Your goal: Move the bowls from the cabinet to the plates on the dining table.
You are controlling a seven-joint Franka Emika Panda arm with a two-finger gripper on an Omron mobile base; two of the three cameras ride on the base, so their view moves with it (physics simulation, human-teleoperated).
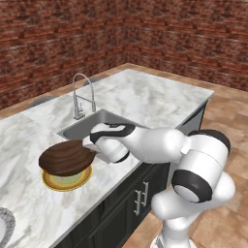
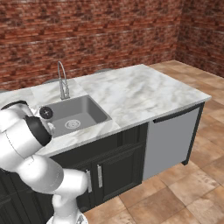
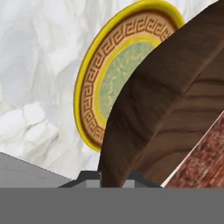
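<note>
A reddish-brown wooden bowl [image 1: 64,157] hangs low over the yellow-rimmed plate [image 1: 68,182] with the green centre, on the marble dining table [image 1: 145,97]. I cannot tell whether bowl and plate touch. My gripper [image 1: 93,152] is shut on the bowl's right rim. In the hand view the bowl's wall [image 3: 175,109] runs between my fingertips [image 3: 89,177] and covers the right half of the plate [image 3: 103,74]. The pale white-grey plate [image 1: 4,225] lies at the lower left edge of the table. The other bowl and the cabinet are out of view.
The inset steel sink [image 1: 92,125] and its arched tap [image 1: 80,94] sit just behind the gripper; from the right side the sink [image 2: 74,116] lies beside my arm. The table's near edge drops to dark base cabinets [image 1: 138,198]. Brick walls stand behind.
</note>
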